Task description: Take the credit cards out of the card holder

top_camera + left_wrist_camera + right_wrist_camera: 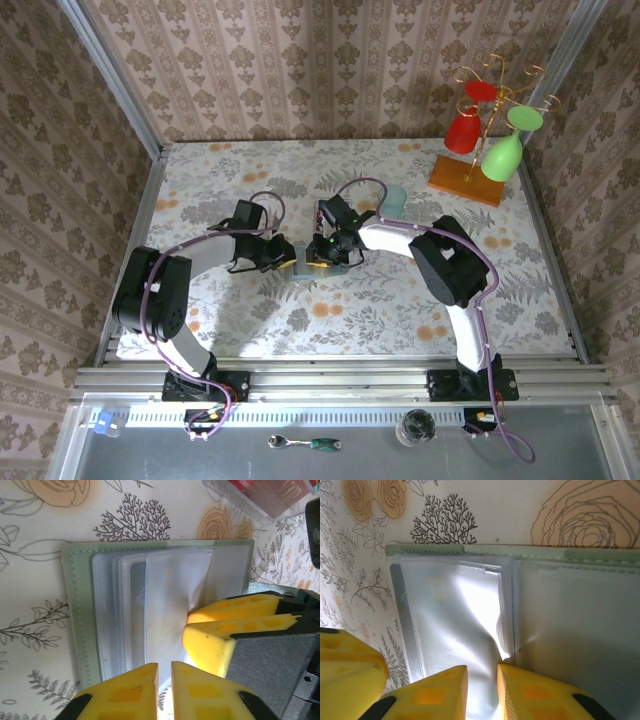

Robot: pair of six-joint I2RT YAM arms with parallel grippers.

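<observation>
The card holder lies open and flat on the flowered tablecloth, its grey-green border around stacked clear sleeves. Both grippers meet over the card holder at mid-table. My left gripper hovers at the sleeves' near edge, its yellow fingers parted by a narrow slit with nothing between them. My right gripper is closing, still parted, on a buckled clear sleeve; from the left wrist its fingers close on that sleeve's side. Whether credit cards sit inside the sleeves I cannot tell.
A clear plastic piece with something red under it lies just beyond the holder's far corner. A pale teal cup stands behind the right gripper. A gold rack with red and green glasses occupies the back right corner.
</observation>
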